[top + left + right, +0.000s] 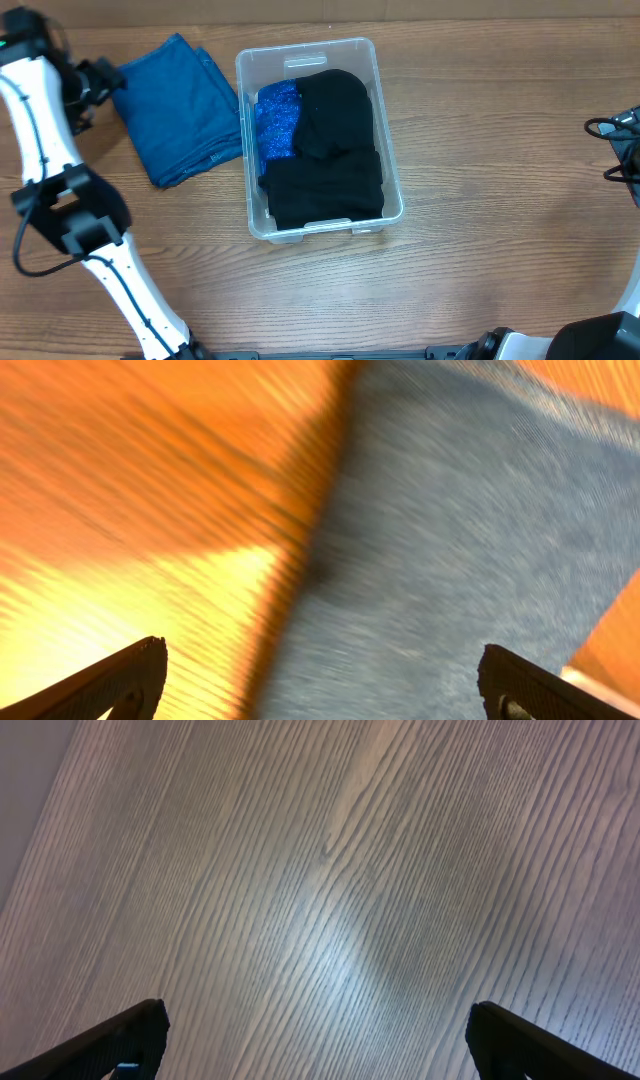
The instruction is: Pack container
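1. The left arm [40, 110] rises from the near left edge of the table [480, 260]. It bends at a dark elbow and reaches toward the far left corner, with its wrist turned toward a folded blue cloth [178, 110].
2. The left gripper [320, 685] hangs over the edge of that cloth with its fingers spread wide and nothing between them. Its camera view is blurred.
3. The right arm [620, 140] sits at the right edge of the table, well apart from everything else.
4. The right gripper [315, 1045] is also spread wide and empty, facing bare wood.
5. The container [305, 48] stands upright mid-table, just beside the blue cloth. It holds black cloths [325, 185], with a bright blue patterned cloth [278, 122] along its left wall.
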Available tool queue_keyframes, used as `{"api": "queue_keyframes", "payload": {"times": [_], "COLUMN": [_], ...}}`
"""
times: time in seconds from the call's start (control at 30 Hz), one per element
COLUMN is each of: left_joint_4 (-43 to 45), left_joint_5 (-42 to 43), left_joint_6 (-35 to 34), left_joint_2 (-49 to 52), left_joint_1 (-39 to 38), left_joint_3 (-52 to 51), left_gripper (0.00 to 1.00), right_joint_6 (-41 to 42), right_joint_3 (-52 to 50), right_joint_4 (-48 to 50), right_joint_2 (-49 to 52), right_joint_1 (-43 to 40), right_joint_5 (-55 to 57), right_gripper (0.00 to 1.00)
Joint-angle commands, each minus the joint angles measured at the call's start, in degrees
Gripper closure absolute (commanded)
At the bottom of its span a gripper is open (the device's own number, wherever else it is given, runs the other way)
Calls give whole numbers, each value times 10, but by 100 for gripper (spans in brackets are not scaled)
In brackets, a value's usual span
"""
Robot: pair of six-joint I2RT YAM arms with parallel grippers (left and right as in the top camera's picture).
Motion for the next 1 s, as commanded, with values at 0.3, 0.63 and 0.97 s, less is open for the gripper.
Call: {"api": "queue_keyframes", "payload": {"times": [0.3, 0.63, 0.97], "left_joint_4": [141, 206, 269], "left_joint_5": [183, 200, 263], "left_joint_6": [87, 112, 111], "left_joint_2": [1, 1, 1], "left_joint_1": [21, 22, 18], "left_joint_3": [-159, -238, -285], "left_gripper": [0, 0, 0], "right_joint_6": [4, 4, 5], "right_joint_3": [-3, -3, -3], "right_joint_4": [3, 3, 3], "right_joint_2": [0, 0, 0], "right_joint_1": [-2, -2, -2], "right_joint_5": [-1, -1, -1], "right_gripper": [0, 0, 0]}}
